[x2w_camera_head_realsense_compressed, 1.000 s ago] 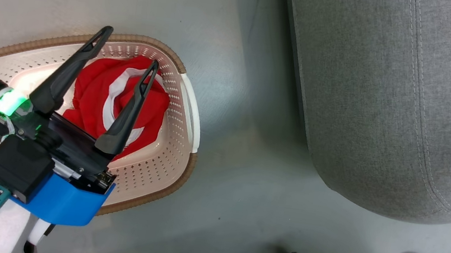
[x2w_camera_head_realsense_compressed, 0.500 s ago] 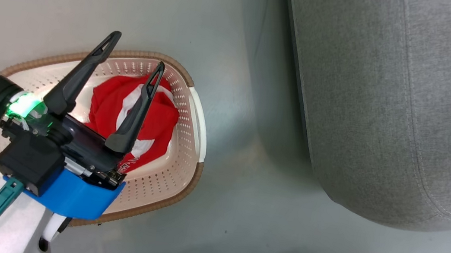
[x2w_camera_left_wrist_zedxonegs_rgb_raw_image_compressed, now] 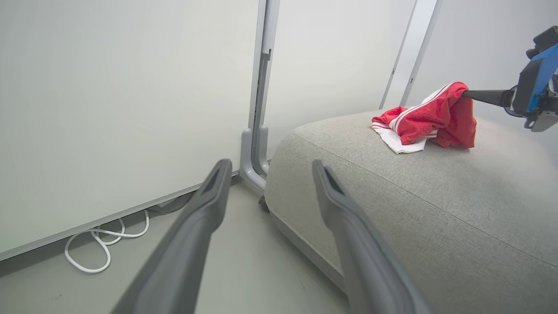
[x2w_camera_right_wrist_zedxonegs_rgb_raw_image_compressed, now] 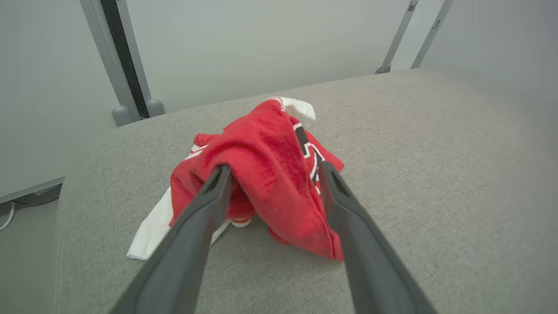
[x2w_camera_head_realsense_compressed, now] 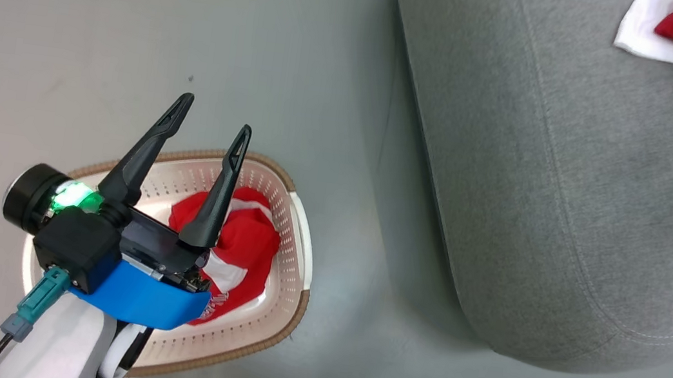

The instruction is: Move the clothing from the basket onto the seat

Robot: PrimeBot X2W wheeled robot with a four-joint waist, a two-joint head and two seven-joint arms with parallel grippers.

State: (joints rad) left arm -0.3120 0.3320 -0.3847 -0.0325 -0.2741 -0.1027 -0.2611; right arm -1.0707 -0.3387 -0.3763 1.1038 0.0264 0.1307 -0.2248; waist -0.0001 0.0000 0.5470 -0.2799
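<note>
Left gripper (x2w_camera_head_realsense_compressed: 215, 114) spread over basket (x2w_camera_head_realsense_compressed: 290, 235); garment (x2w_camera_head_realsense_compressed: 244, 248) at five o'clock looks soft, light, so pinch a raised fold. Right gripper (x2w_camera_right_wrist_zedxonegs_rgb_raw_image_compressed: 274, 167) spread astride second garment (x2w_camera_right_wrist_zedxonegs_rgb_raw_image_compressed: 270, 187) on seat (x2w_camera_right_wrist_zedxonegs_rgb_raw_image_compressed: 436, 174).

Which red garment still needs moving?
The garment in the basket, below the left gripper; the second garment already lies on the sofa at the right gripper.

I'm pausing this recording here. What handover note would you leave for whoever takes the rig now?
Left gripper: open, empty, above the basket.
Right gripper: open, astride one red garment lying on the grey sofa.
Second red garment lies in the basket.
Done: one garment moved.
Left: pull the right gripper clear, then pick the second garment and place it on the sofa.
</note>
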